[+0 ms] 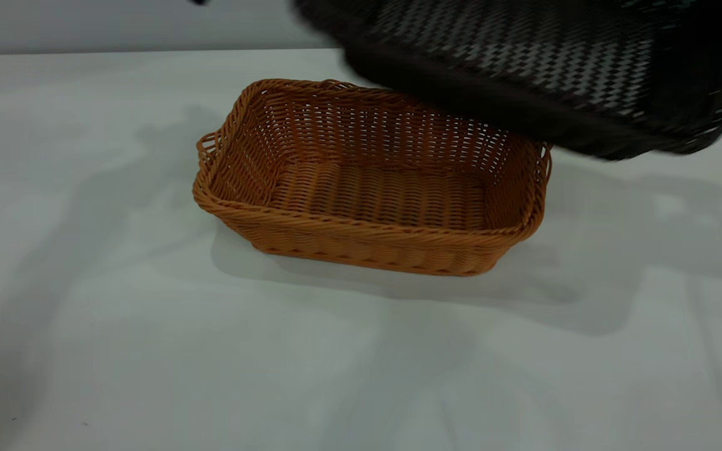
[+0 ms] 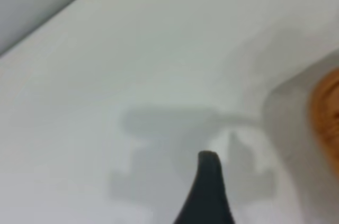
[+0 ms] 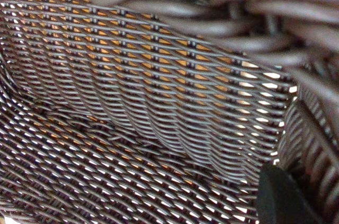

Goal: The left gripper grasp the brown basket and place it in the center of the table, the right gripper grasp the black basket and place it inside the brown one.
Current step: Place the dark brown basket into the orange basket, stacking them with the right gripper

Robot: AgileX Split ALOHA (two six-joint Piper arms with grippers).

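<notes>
The brown basket [image 1: 370, 181] sits flat on the counter [image 1: 116, 326], open side up and free of either arm. The black basket [image 1: 543, 69] hangs in the air above its far right corner, tilted, lapping over that corner but mostly off to the right of it.

The likely trouble, as I judge it: the two baskets look the same size, so if the black one comes down still tilted or off-centre, its lower edge could catch the brown rim, shove the brown basket along the counter, or end up perched askew instead of nested.

Only the right wrist view shows the grip side: the camera looks into the black weave, orange glinting through the gaps, so the brown basket lies partly underneath. One dark finger [image 3: 280, 195] of the right pincer shows by the wall; presumably it clamps the rim, but I cannot tell.

The left wrist view shows the left pincer's finger [image 2: 207, 192] over bare counter, just left of the brown basket; its opening is not visible.
</notes>
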